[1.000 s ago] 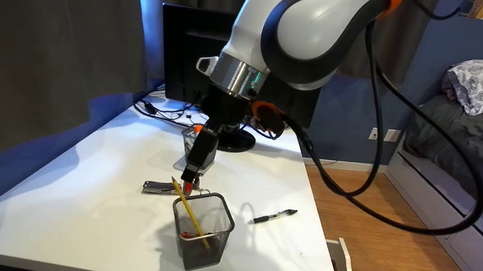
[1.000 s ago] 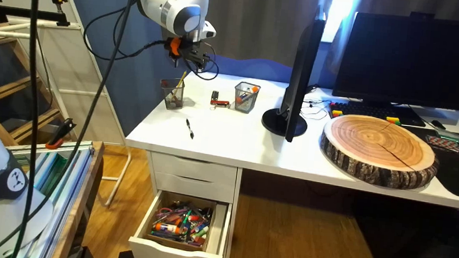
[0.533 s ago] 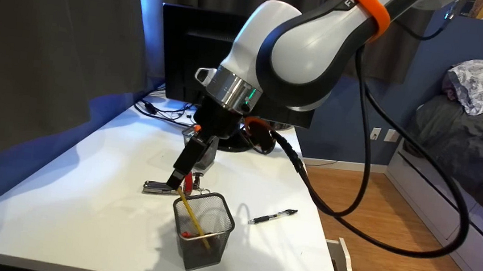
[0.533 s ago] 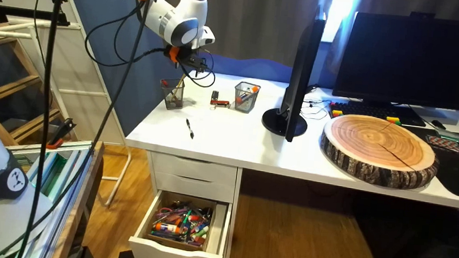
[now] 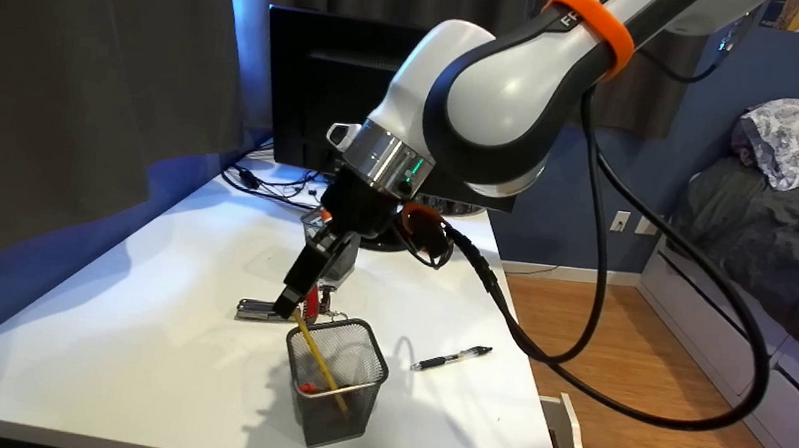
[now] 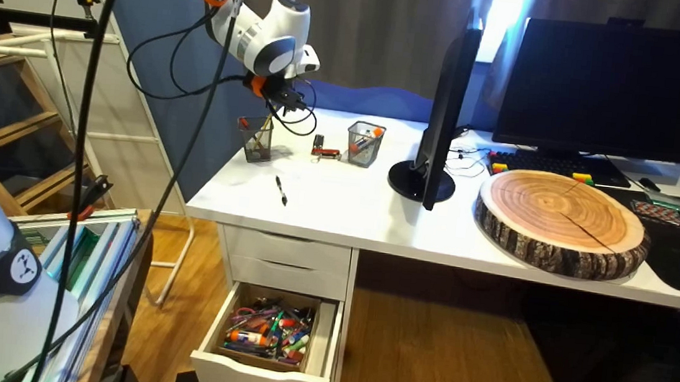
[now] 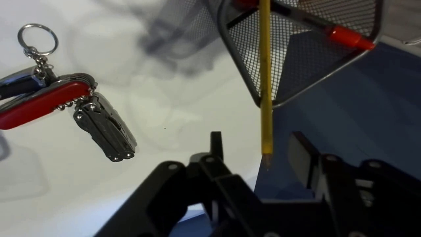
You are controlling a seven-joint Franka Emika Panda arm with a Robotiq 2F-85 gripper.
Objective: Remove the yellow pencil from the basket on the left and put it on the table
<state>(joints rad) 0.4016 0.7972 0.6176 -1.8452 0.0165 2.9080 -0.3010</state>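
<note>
From my spot, L to R: end effector (image 7: 258, 153), jaws apart, nothing held; yellow pencil (image 7: 265, 75), pt. btwn jaws, leaning in basket (image 5: 316, 421) on bench (image 5: 134, 344). Risk: poss. slip if jaws close shallow; basket may tip if pencil catches mesh. Vs. 1 s ago: end effector lower, pencil unmoved.

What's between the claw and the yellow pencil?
No object shows there: in the wrist view, the tip of the yellow pencil appears between the fingers of the open claw, gaps either side.
</note>
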